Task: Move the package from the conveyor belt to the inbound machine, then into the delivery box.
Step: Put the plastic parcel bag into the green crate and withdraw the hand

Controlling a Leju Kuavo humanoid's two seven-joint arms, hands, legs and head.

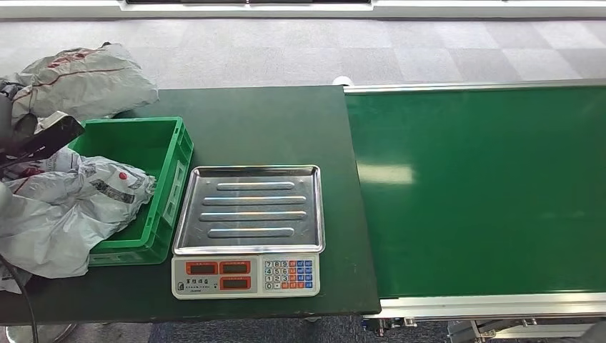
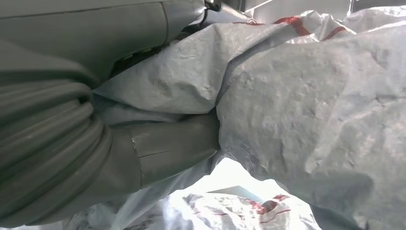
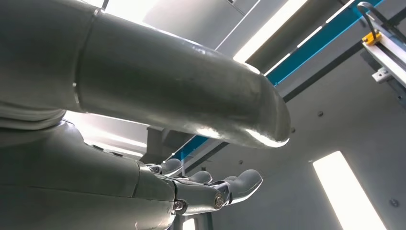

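We find the package [image 1: 68, 211], a crumpled grey poly mailer with red print, draped over the near-left rim of the green delivery box [image 1: 154, 153]; part of it lies inside the box and part spills onto the bench [image 1: 271, 121] outside it. The left hand is at a second grey mailer [image 1: 82, 82], raised just behind the box. The weighing scale [image 1: 249, 229], which we take to be the inbound machine, stands beside the box with its steel tray bare. The conveyor belt [image 1: 486, 186] carries nothing in the head view.

In the left wrist view the left hand [image 2: 143, 158] is pressed against the second mailer, its thumb lying on the film. Its fingers are hidden behind the bag, so we cannot tell whether they are clamped on it. The right hand [image 3: 210, 189] hangs away from the work, holding nothing, its fingers loosely curved and apart.

We judge the task to be at the final placement. The risk is that the raised mailer drops behind the box if the hand lets go here, since much of its bulk sits outside the box. The slack film could also snag on the fingers and be dragged out as the hand withdraws.
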